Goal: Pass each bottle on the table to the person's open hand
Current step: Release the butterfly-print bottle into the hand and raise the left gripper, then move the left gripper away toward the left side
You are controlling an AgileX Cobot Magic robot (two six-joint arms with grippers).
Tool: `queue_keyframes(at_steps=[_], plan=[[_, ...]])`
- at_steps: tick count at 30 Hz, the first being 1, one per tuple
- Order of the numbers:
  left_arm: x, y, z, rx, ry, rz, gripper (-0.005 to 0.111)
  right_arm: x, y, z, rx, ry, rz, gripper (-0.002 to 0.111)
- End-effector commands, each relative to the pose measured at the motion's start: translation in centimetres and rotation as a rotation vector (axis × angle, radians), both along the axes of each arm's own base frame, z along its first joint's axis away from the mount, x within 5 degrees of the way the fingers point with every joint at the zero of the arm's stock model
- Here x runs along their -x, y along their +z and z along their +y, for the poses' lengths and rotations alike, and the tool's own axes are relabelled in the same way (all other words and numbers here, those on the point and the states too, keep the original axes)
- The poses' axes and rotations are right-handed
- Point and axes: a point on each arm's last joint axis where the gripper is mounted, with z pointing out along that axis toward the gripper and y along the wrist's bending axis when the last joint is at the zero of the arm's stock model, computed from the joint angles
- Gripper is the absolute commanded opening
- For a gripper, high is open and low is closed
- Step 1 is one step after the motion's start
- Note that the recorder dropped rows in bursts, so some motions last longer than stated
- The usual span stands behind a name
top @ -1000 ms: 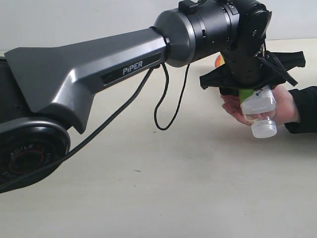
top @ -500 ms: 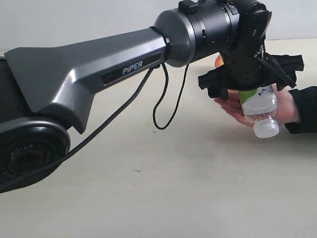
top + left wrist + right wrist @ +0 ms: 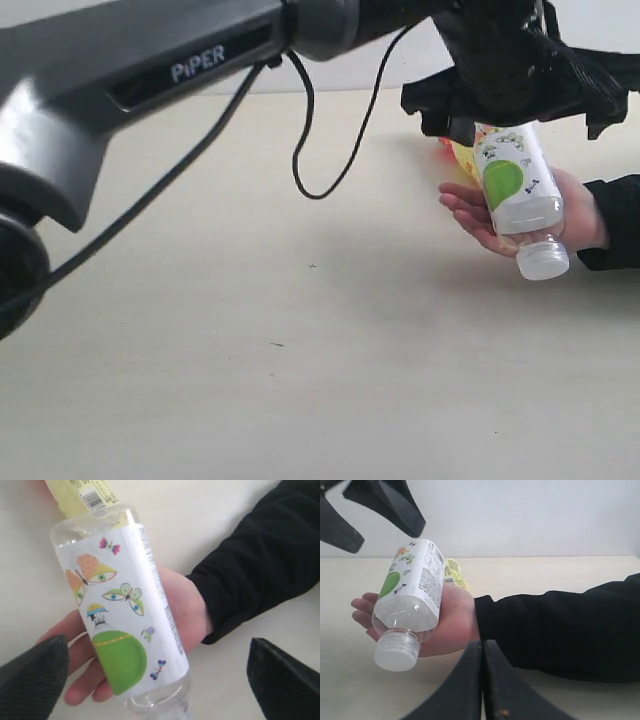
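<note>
In the person's open hand [image 3: 468, 212], at the right side of the desk [image 3: 250, 350], lies the clear bottle [image 3: 518, 185]. It rests across the palm at a slant. Its white ribbed cap is at the lower end, hanging past the edge of the hand, and its base points up toward the left gripper [image 3: 515, 105]. The body is see-through plastic wrapped in a white label, which carries a large round green patch, small coloured butterflies and a strip of fine print down one side. The hand is held palm up just above the desk, fingers loosely spread under the bottle, with a black sleeve [image 3: 615, 220] at the wrist.

The left gripper hangs directly over the bottle with its jaws wide apart. In the left wrist view the two black fingers sit well out to either side of the label and touch nothing. The right gripper [image 3: 481, 680] is well above the desk, its jaws pressed together and empty.

Just beyond the hand a yellow bottle [image 3: 455, 152] lies on the desk, mostly hidden behind the clear one; a barcode shows on its label.
</note>
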Motion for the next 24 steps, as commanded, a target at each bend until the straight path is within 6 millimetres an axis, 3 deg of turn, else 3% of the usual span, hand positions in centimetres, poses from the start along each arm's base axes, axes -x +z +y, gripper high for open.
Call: queue_keyframes(at_steps=[1,4,9,17,24], plan=[[1.1,3.4,1.8,-0.075,-0.133,-0.063,0.09,0.0,-0.1,0.0,0.001,-0.006,-0.003,0.0],[2.2,4.7,2.7,-0.161,-0.243,-0.086,0.071,0.0,-0.1,0.0,0.001,-0.006,-0.003,0.0],[3.0,6.9,3.7,-0.172,-0.28,-0.136,0.005,0.0,-0.1,0.0,0.001,-0.006,-0.003,0.0],[4.7,10.5,7.4,-0.179,-0.262,-0.184,0.0,0.0,-0.1,0.0,0.001,-0.006,-0.003,0.0],[6.3,10.9,11.2,-0.268,-0.223,-0.194,0.0,0.0,-0.1,0.0,0.001,-0.006,-0.003,0.0]])
